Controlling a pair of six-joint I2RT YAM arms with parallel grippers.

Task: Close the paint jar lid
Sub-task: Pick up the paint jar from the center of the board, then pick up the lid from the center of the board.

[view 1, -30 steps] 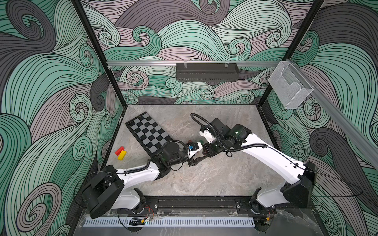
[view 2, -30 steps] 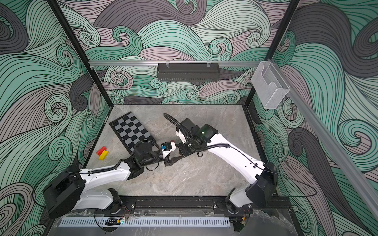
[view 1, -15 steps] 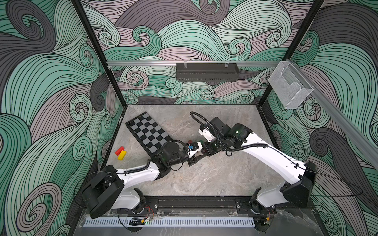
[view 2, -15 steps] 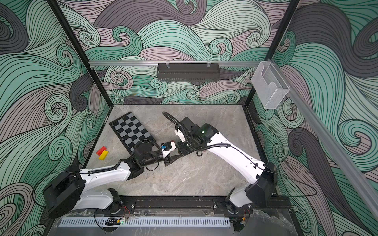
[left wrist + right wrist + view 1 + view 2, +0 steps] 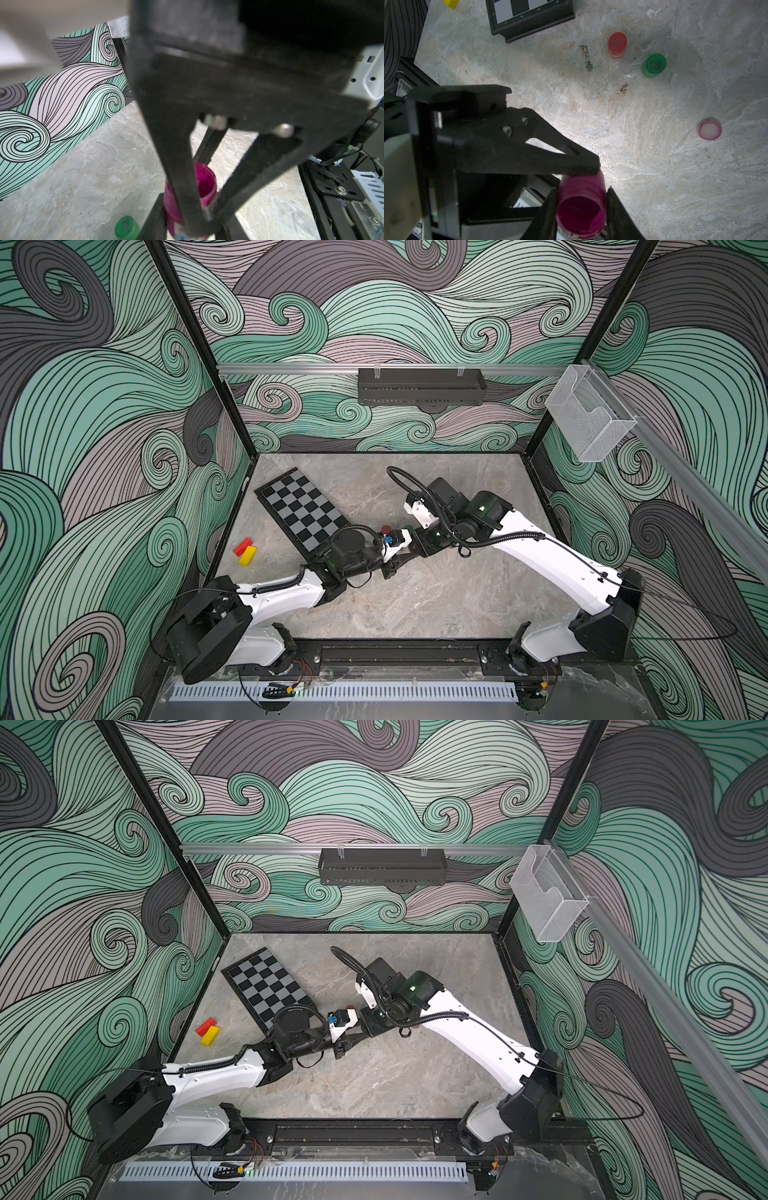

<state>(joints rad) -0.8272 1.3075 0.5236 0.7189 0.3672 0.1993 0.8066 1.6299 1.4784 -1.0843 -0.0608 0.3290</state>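
In the right wrist view a finger of the left gripper [image 5: 594,169] hides the far end of the magenta paint jar [image 5: 581,209]. The chessboard [image 5: 529,18] and yellow block [image 5: 451,3], well apart from the jar, are cut by the picture's edge. In the left wrist view the right gripper [image 5: 202,220], a blur, covers much of the jar. The edge cuts off the jar's base and the green jar [image 5: 126,228] beside it. In both top views the grippers hide the jar, the red jar [image 5: 385,528] near it is a mere speck, and the lid [image 5: 709,129] cannot be made out.
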